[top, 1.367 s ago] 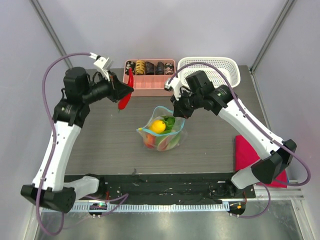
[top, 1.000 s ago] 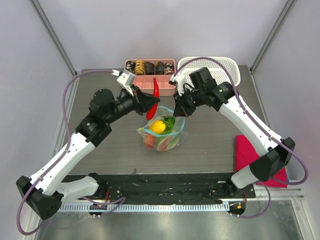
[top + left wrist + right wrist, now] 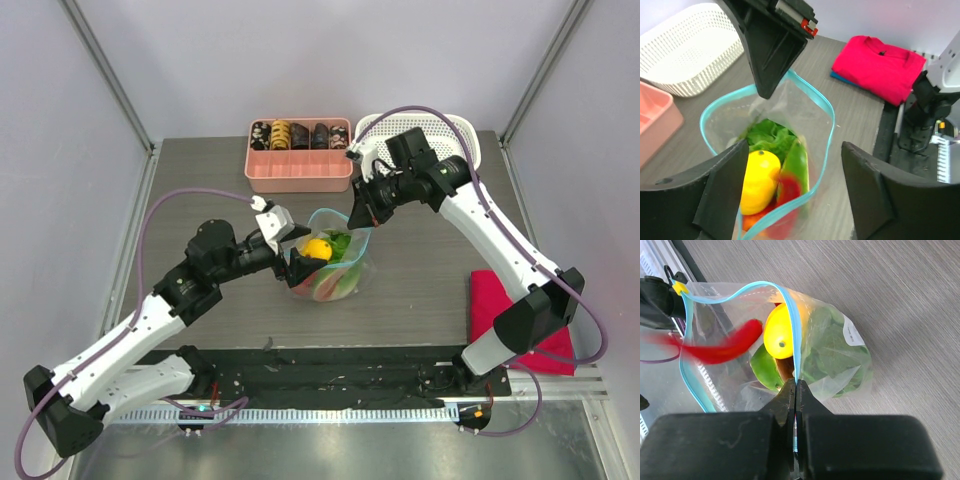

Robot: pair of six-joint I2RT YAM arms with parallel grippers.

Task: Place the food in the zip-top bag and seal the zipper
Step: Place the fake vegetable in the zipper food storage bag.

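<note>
Right wrist view: your right pincer [image 3: 796, 390] pinches the light-blue zipper [image 3: 794, 335] of the clear crinkly bag [image 3: 840, 360]; left pincer [image 3: 794, 170] spread; food [image 3: 777, 335] seems loaded; seal next.

Top external: high above and behind the arm bases, looking steeply down over the whole table [image 3: 430, 300]. Left wrist: close above the zip-top bag [image 3: 807, 107], facing its mouth. Right wrist: tight against the zipper [image 3: 799, 345], apparently from the opposite side. Shared by all three: the bag.

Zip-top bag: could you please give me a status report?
Left gripper open over bag. Right gripper shut on zipper. Red chili loose at open mouth. Nothing blocking.
</note>
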